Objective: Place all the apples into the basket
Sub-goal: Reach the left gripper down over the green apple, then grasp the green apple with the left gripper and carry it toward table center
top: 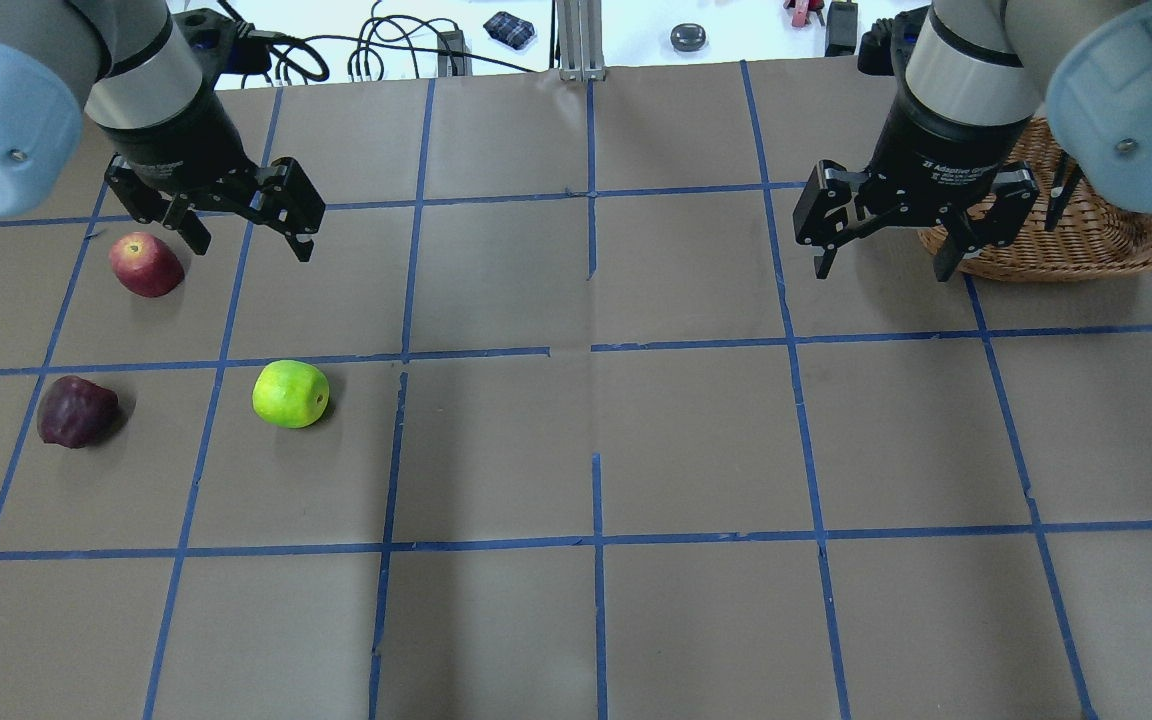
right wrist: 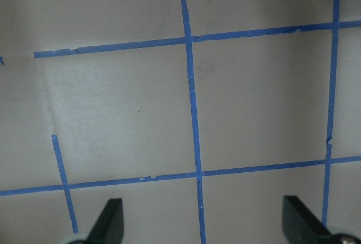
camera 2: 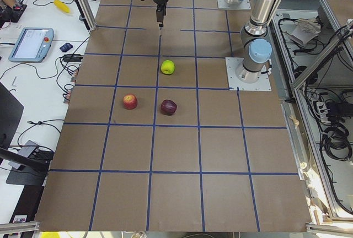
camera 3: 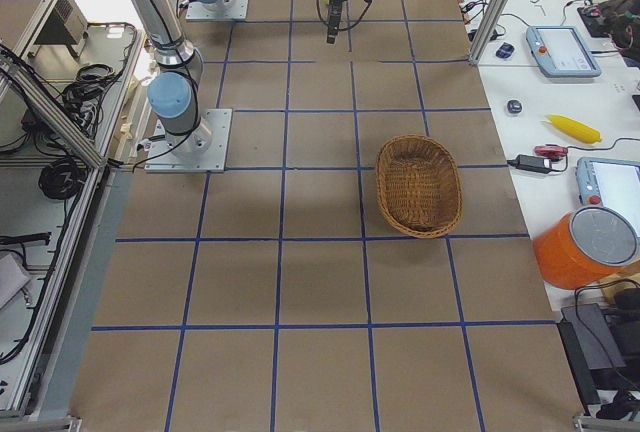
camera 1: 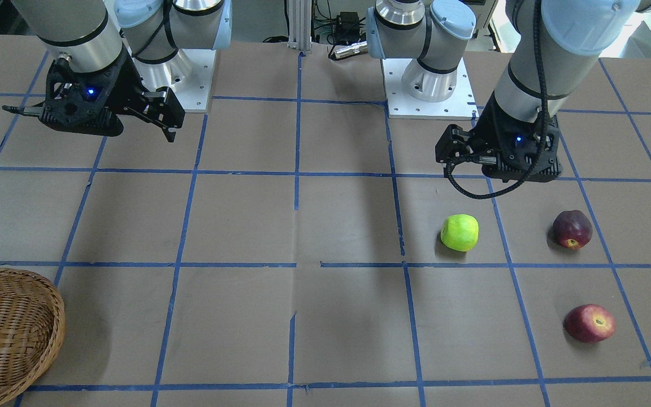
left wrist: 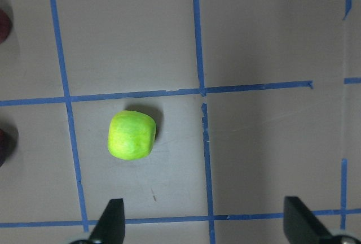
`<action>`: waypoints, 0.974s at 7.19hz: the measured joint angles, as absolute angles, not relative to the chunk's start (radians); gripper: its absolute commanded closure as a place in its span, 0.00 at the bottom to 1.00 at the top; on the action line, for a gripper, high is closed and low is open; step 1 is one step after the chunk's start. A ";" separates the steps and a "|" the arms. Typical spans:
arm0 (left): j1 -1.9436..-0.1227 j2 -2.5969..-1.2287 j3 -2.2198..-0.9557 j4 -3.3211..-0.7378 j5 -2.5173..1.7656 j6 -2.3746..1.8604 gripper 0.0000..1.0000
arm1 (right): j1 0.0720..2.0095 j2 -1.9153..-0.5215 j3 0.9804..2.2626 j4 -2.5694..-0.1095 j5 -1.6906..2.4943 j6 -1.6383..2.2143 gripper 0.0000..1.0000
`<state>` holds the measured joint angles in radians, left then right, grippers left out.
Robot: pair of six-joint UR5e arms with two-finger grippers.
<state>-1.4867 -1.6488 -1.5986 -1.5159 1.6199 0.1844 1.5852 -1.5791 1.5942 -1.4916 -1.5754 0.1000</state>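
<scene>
Three apples lie on the table on my left side: a lime-green apple [top: 290,394], a dark maroon apple [top: 76,411] and a red apple with a yellowish stem end [top: 146,265]. My left gripper [top: 251,245] is open and empty, above the table near the green apple. In the left wrist view the green apple [left wrist: 131,135] lies ahead of the open left gripper [left wrist: 206,224]. The wicker basket [top: 1066,225] stands at the far right. My right gripper [top: 881,270] is open and empty, just left of the basket. The right wrist view shows only bare table.
The table is brown paper with a grid of blue tape [top: 596,350]. Cables and small devices [top: 511,28] lie beyond its far edge. The arm bases [camera 1: 430,85] stand on the robot's side of the table. In the front-facing view the basket [camera 1: 9,333] is at the lower left corner.
</scene>
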 measured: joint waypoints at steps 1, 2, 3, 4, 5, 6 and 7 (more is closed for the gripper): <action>-1.455 -1.659 -1.672 -1.435 1.621 0.208 0.00 | 1.585 -1.582 1.595 -1.490 -1.576 0.100 0.00; -1.437 -1.667 -1.764 -1.327 1.624 0.230 0.00 | 1.584 -1.586 1.595 -1.489 -1.577 0.100 0.00; -1.428 -1.676 -1.844 -1.238 1.627 0.270 0.00 | 1.584 -1.587 1.596 -1.490 -1.576 0.099 0.00; -1.423 -1.699 -1.906 -1.164 1.630 0.323 0.00 | 1.582 -1.587 1.599 -1.490 -1.576 0.098 0.00; -1.420 -1.732 -1.951 -1.095 1.643 0.358 0.00 | 1.578 -1.588 1.603 -1.491 -1.576 0.097 0.00; -1.420 -1.760 -1.977 -1.045 1.672 0.378 0.00 | 1.573 -1.589 1.605 -1.500 -1.574 0.097 0.00; -1.419 -1.786 -1.990 -1.009 1.702 0.397 0.00 | 1.569 -1.589 1.607 -1.513 -1.575 0.097 0.00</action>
